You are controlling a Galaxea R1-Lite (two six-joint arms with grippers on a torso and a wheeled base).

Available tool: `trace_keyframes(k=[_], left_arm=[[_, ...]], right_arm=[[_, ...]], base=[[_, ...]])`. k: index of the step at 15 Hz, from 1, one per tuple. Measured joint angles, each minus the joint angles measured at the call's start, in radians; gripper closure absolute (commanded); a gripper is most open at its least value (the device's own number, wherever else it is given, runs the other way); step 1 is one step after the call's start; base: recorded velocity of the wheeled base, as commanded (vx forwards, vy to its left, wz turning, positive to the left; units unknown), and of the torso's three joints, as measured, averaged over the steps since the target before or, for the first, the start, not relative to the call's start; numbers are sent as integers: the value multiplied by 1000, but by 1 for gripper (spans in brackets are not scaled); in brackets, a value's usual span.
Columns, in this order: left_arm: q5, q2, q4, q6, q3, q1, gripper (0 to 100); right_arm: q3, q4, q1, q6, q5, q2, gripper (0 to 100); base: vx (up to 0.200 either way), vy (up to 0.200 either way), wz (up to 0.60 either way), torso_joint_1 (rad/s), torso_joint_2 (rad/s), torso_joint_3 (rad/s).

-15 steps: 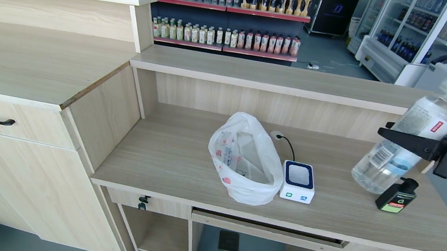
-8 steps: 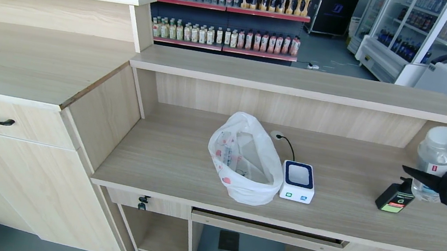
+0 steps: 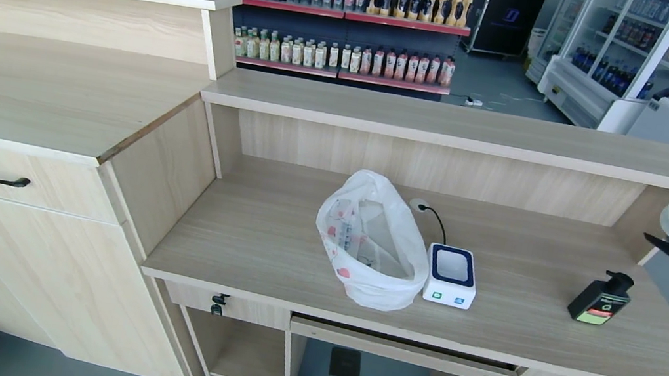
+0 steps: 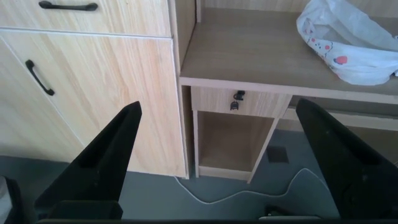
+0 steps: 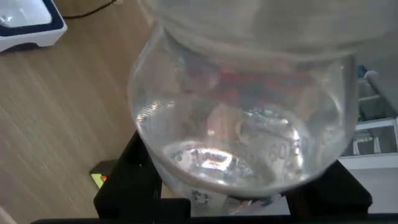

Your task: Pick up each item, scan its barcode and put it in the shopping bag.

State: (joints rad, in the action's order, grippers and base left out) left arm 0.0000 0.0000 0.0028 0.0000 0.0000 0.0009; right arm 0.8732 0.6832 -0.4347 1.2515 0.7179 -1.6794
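Shopping bag (image 3: 372,247) left of scanner (image 3: 451,276), on counter (image 3: 261,237)

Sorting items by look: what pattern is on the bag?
White bag with red spots; left wrist view shows it best.

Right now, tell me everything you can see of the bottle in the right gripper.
The bottle is clear plastic with a white cap and a rounded base. Something red, likely its label, shows blurred through the wall. The right gripper is shut on it from both sides and holds it in the air at the right end of the desk, its cap turned toward the head camera. Nothing else touches it.
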Motion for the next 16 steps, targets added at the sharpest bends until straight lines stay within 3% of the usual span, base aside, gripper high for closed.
trace_keyframes(k=[2, 7, 16], left_arm=[[0, 0, -1, 0, 0, 0, 0], [0, 0, 0, 0, 0, -1, 0], [0, 0, 0, 0, 0, 0, 0]], right_arm=[[0, 131, 31, 4, 27, -50, 100], [-2, 304, 100, 19, 127, -193, 100], [-40, 371, 114, 143, 299, -380, 100]], base=[[0, 0, 600, 12, 5, -5], [0, 0, 0, 0, 0, 0], [0, 0, 0, 0, 0, 0]])
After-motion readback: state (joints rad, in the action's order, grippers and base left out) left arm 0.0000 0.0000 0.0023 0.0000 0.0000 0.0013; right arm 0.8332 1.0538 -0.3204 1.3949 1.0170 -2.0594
